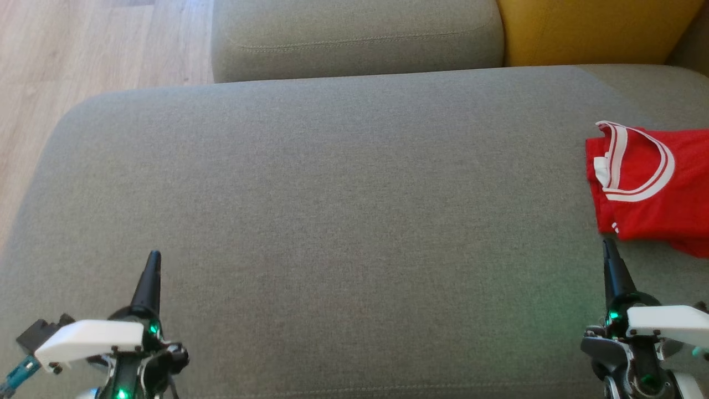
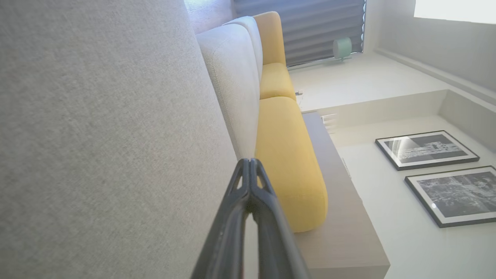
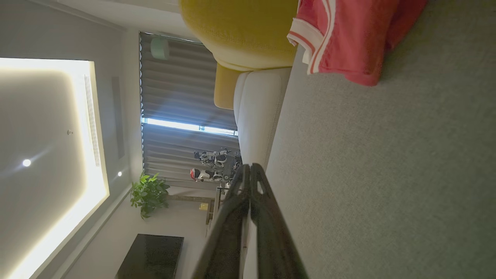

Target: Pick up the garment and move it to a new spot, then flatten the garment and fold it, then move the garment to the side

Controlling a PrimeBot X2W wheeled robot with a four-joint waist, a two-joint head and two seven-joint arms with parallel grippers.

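Garment: your red garment (image 1: pixel 653 188) lies on the grey seat cushion (image 1: pixel 332 194), at the far right of the head view, where it runs off the right edge. It looks folded flat. Its white-striped collar is on top, towards the left end.

Left claw: your left claw (image 1: pixel 154 257) sits at the lower left of the head view, over bare cushion and well apart from the garment. Its two dark fingers are pressed together to one point and pinch nothing. The left wrist view shows the tips meeting.

Right claw: your right claw (image 1: pixel 608 244) sits at the lower right of the head view. Its fingers are pressed together and empty. Its tip is near the garment's near left corner. In the right wrist view, bare cushion separates the tips from the cloth, so they are not touching.

Seat: the cushion's cloth is smooth and takes up most of the head view.

Behind the seat: a grey back cushion (image 1: pixel 354 39) stands along the far edge, with a yellow cushion (image 1: pixel 592 27) just beside it on the right.

Floor: wooden floor (image 1: pixel 83 55) shows at the upper left of the head view.

Room, left wrist view: you see two framed pictures (image 2: pixel 426 149) on a pale wall and dark blinds (image 2: pixel 317 27) beyond the sofa.

Room, right wrist view: a potted plant (image 3: pixel 149 193) stands near the blinds. The white and red shapes beside it are too small to tell.
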